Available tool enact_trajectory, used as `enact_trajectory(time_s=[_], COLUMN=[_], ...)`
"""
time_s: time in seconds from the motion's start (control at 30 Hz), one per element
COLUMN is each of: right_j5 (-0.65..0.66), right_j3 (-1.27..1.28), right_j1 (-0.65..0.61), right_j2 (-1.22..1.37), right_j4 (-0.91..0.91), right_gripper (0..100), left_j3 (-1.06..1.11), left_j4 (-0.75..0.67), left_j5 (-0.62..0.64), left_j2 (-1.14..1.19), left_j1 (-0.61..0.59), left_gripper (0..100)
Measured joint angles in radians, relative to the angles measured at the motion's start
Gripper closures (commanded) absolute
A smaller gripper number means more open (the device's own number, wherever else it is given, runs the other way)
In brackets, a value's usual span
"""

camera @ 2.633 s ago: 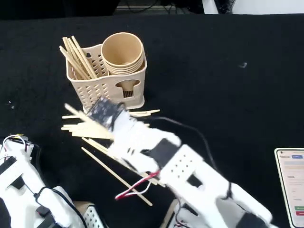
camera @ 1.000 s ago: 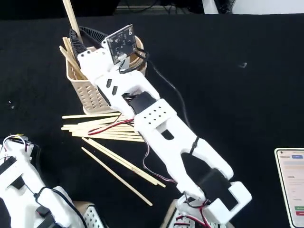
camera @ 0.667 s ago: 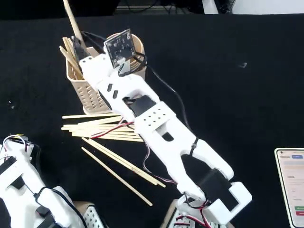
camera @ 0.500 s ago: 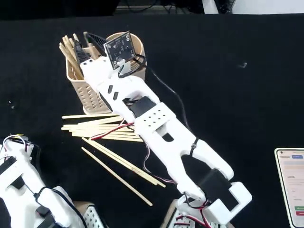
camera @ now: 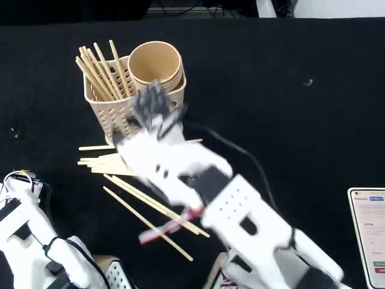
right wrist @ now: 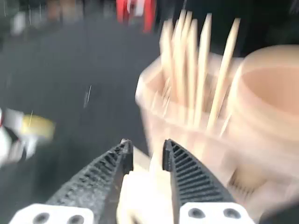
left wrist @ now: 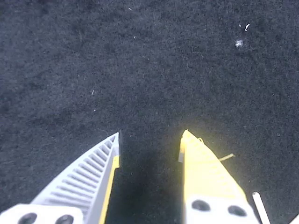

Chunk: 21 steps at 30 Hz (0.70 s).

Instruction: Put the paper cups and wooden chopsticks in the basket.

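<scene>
- Even, fairly bright light, probably from overhead; the black table (camera: 313, 120) swallows shadows.
- High view: right arm (camera: 240, 211) smeared by motion.
- Right wrist view: basket (right wrist: 187, 126) and chopsticks (right wrist: 201, 70) blurred.

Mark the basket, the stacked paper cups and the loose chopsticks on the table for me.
basket (camera: 108, 114): high view, on its perforated front wall.
paper cups (camera: 154, 65): high view, inside the top cup of the stack.
loose chopsticks (camera: 96, 162): high view, on the pile lying in front of the basket.
</scene>
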Motion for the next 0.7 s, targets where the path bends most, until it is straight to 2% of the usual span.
enact_trajectory(time_s=[0.13, 0.23, 0.3, 0.47, 0.57, 0.7], right_j5=[0.000, 0.000, 0.000, 0.000, 0.000, 0.000], right_j3=[0.256, 0.423, 0.493, 0.503, 0.457, 0.370], right_j1=[-0.115, -0.187, -0.216, -0.190, -0.137, -0.132], right_j2=[-0.061, -0.061, -0.032, 0.129, 0.249, 0.391], right_j4=[-0.008, -0.123, -0.204, -0.311, -0.316, -0.302], right_gripper=[84.8, 77.9, 77.6, 83.0, 83.2, 83.2], left_j3=[0.000, 0.000, 0.000, 0.000, 0.000, 0.000], left_j4=[0.000, 0.000, 0.000, 0.000, 0.000, 0.000], left_j5=[0.000, 0.000, 0.000, 0.000, 0.000, 0.000], left_j2=[0.000, 0.000, 0.000, 0.000, 0.000, 0.000], left_j1=[0.000, 0.000, 0.000, 0.000, 0.000, 0.000], left_gripper=[79, 79, 79, 79, 79, 79])
